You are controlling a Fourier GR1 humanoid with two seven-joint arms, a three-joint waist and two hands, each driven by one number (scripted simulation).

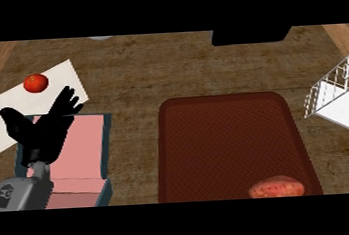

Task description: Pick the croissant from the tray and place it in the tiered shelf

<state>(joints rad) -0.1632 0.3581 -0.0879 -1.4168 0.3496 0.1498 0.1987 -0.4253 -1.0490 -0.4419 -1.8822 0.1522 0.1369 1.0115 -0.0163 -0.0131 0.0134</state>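
A reddish-brown croissant (277, 188) lies at the near right corner of the dark red tray (223, 137), partly cut off by the view's lower edge. The white wire tiered shelf (339, 96) stands at the right edge, beyond the tray. My left hand (43, 129) rests open at the left, fingers straight and pointing up, over a pink box; it holds nothing and is far from the croissant. My right hand does not show.
A pink box with a blue rim (80, 159) sits under the left hand. Behind it lies a white board (29, 104) with a red tomato (35, 82) on it. A black object (251, 35) stands at the counter's far edge.
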